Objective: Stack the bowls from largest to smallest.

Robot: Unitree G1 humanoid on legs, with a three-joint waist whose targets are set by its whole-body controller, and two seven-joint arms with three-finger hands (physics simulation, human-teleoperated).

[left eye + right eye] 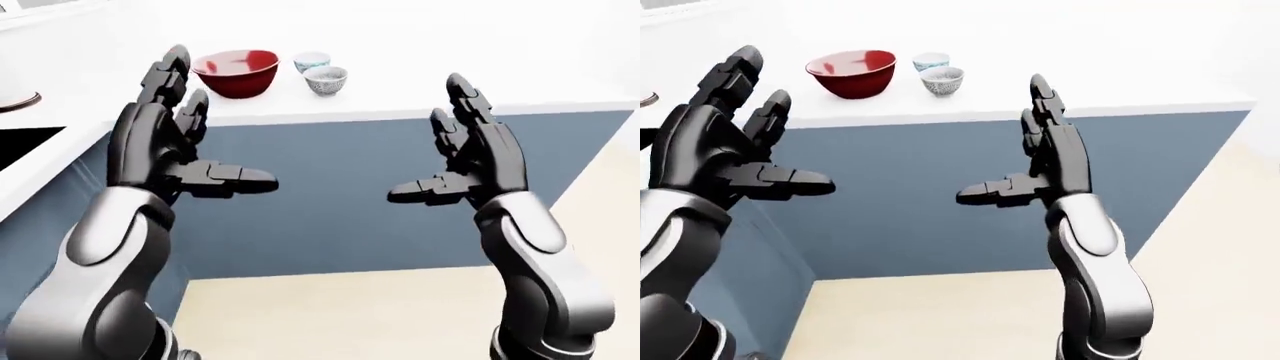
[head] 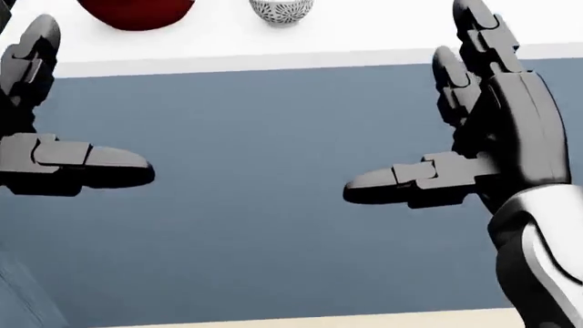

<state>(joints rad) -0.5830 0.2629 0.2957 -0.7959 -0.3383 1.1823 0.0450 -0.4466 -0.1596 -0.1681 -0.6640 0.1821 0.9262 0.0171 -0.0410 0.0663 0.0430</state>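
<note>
I hold both arms up before the worktop [image 1: 420, 75], and neither touches anything. My left robot hand [image 1: 190, 142] is spread wide: two fingers point up and the thumb points toward the right of the left-eye view. It holds nothing. My right robot hand [image 1: 455, 150] is spread wide in the same way, with the fingers up and the thumb pointing left toward the other hand. It is also empty. The two thumbs point at each other with a clear gap between them.

The three bowls stand on the white worktop, above my hands in the eye views and well apart from them. The red bowl [image 1: 237, 71] is the largest, and I take it as the landmark. It stands upright, just above and right of my left fingertips in the left-eye view. The grey bowl [image 1: 326, 79] is small and patterned and stands near the red bowl on its right side, not touching it. The pale bowl [image 1: 312, 61] is also small and stands right of the red bowl and a little higher in the view, just beside the grey bowl. None of the bowls is stacked.

Below the red bowl runs the blue cabinet [image 1: 400, 187], and under it lies the beige floor [image 1: 380, 315].
</note>
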